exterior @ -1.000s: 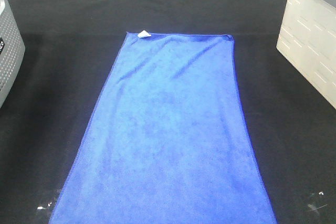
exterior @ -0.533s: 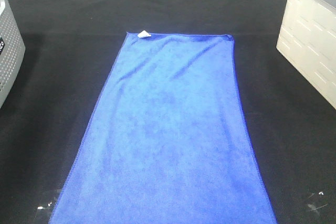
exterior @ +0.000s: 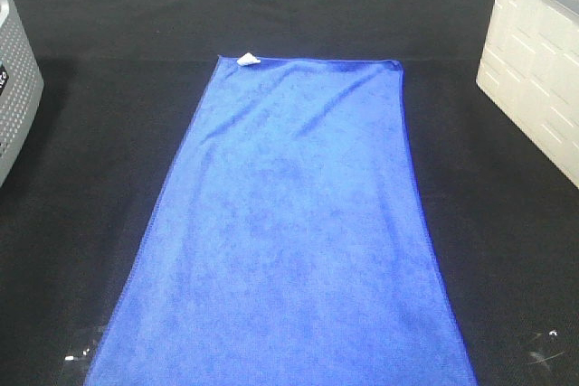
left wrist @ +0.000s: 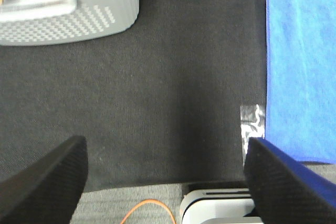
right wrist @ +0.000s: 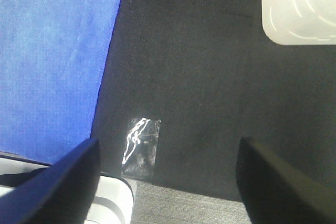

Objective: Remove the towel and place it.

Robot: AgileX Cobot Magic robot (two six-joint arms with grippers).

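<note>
A blue plush towel [exterior: 289,232] lies flat on the black-covered table [exterior: 90,178], likely limp and best pinched at its near corners, both grippers [left wrist: 163,174] [right wrist: 168,174] hovering spread wide.

One blue towel [exterior: 289,241], one grey bin [exterior: 16,88], one white bin [exterior: 538,70], two tape patches [exterior: 77,354].

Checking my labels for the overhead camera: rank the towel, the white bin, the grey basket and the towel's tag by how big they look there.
1. towel
2. white bin
3. grey basket
4. tag
Both containers are cut off by the frame, so their order is unsure.
</note>
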